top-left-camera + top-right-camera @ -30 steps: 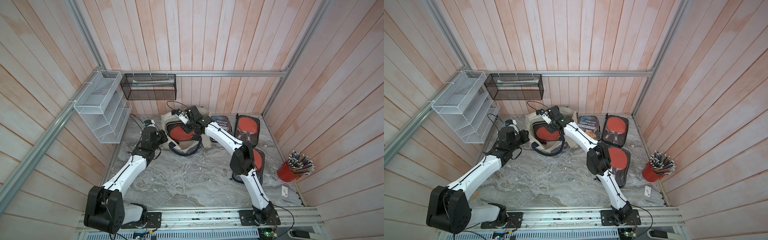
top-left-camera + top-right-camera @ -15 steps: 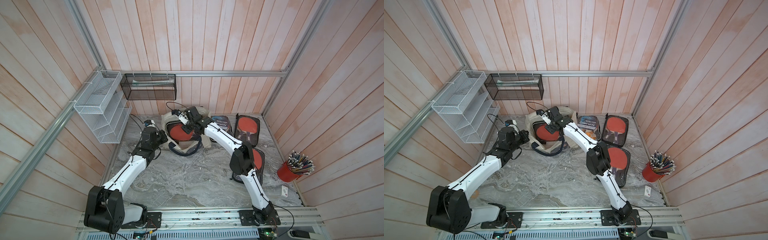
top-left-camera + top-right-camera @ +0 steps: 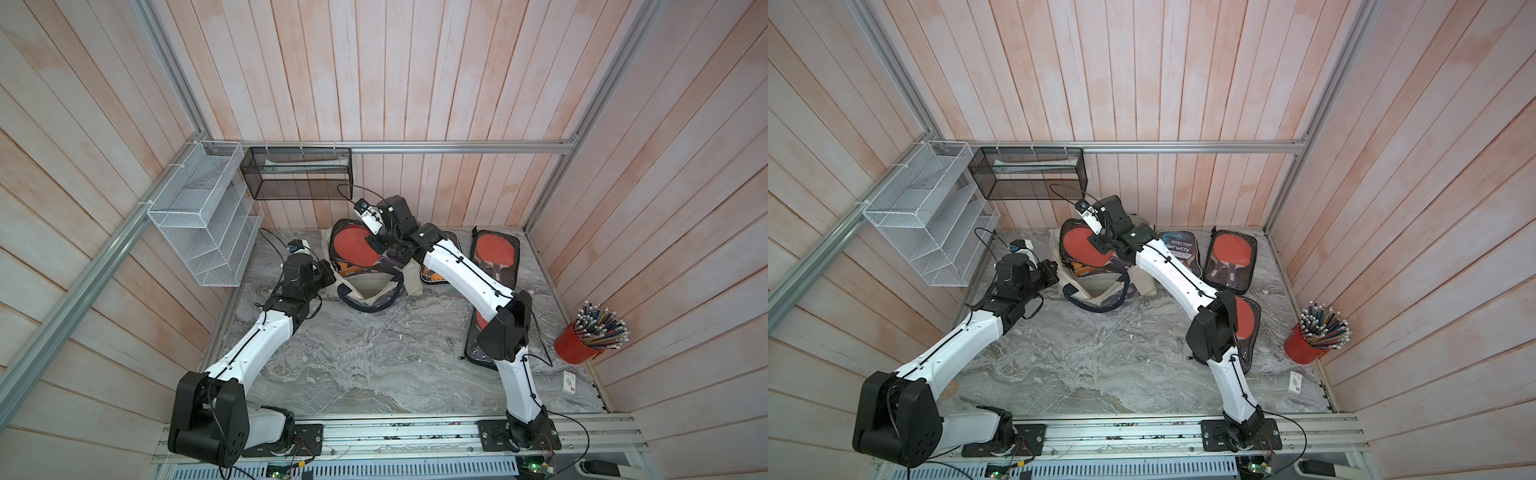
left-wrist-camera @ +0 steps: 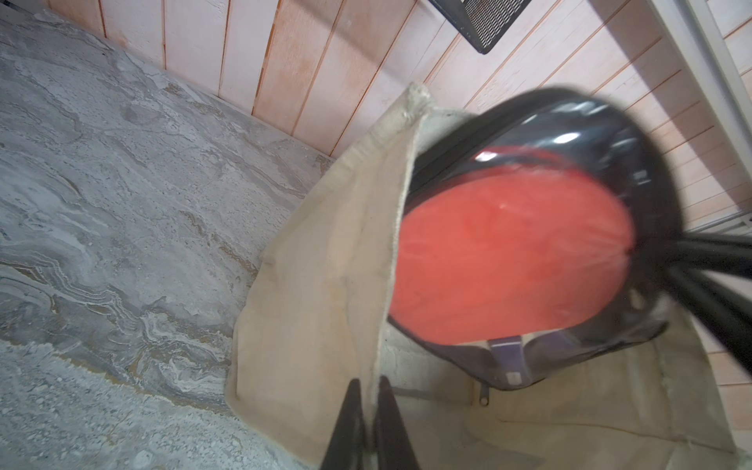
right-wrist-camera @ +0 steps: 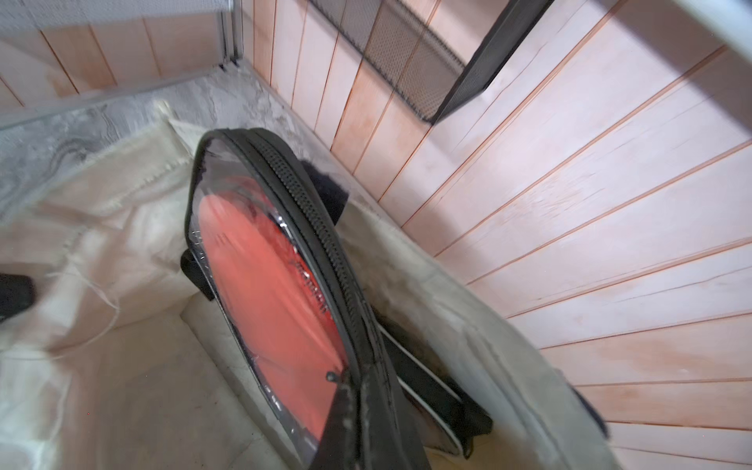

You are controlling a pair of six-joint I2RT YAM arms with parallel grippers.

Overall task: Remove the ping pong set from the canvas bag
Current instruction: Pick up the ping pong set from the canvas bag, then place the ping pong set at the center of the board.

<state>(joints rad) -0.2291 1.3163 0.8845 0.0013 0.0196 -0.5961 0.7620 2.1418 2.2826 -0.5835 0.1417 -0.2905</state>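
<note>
left gripper (image 4: 369,384) pinches canvas bag (image 4: 325,264) rim

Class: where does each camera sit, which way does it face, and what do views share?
Top views: high above the rail, looking down on the table; left arm, right arm show.
Left wrist: on left arm, facing the bag rim its jaws pinch.
Right wrist: on right arm, looking into the bag; jaws grip the case.
Shared: bag, case.

Marble floor (image 3: 374,353) open in front, black mesh basket (image 3: 297,174) above canvas bag (image 3: 411,280), wall (image 3: 415,187) seemingly close behind.
</note>
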